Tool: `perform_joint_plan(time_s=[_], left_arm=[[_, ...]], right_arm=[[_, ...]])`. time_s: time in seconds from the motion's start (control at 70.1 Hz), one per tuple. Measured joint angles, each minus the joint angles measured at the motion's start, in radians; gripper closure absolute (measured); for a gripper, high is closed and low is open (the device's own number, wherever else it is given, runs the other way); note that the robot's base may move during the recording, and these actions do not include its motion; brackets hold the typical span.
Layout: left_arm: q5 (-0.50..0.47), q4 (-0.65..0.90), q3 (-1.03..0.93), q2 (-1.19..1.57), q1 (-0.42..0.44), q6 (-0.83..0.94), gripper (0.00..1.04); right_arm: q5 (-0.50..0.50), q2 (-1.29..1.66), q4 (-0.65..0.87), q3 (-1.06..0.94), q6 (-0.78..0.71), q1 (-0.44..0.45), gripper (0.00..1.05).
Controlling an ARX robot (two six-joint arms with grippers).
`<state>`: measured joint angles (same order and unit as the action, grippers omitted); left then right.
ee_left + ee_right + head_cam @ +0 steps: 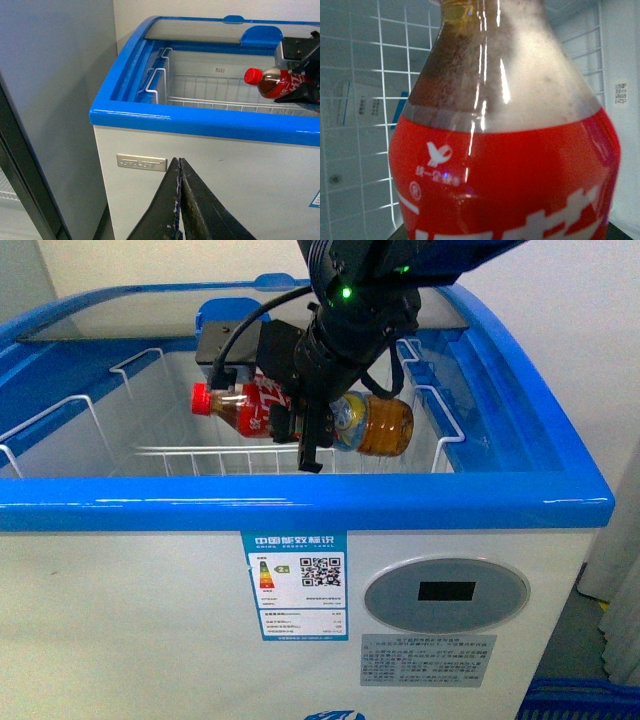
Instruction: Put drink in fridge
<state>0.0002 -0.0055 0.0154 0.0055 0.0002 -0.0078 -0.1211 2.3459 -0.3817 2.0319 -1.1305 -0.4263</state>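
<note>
The drink (385,426) lies on its side in the air over the open fridge (300,502), red cap pointing left. My right gripper (303,430) is shut on the drink around its red label, above the white wire baskets (200,456). In the right wrist view the drink (505,165) fills the picture, with wire basket bars (365,100) behind it. My left gripper (179,165) is shut with nothing in it, in front of the fridge's white front wall (225,170), below the blue rim. From there the drink (272,82) shows at the far right.
A curved glass lid (150,310) covers the back of the fridge. On the front wall are a label sticker (293,585) and an oval grey display (446,592). A tall grey cabinet (45,100) stands close on the fridge's left. A blue mesh basket (580,702) sits low right.
</note>
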Motion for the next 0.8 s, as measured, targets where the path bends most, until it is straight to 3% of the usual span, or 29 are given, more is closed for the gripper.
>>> perform_joint_plan(time_s=[0.542,0.799], left_arm=[[0.000,0.000,0.000,0.000,0.000,0.000,1.02],[0.000,0.000,0.000,0.000,0.000,0.000,1.02]], right_arm=[[0.126,0.128,0.028,0.167,0.043,-0.002,0.68],[0.122,0.135,0.049,0.169,0.095,-0.007,0.68]])
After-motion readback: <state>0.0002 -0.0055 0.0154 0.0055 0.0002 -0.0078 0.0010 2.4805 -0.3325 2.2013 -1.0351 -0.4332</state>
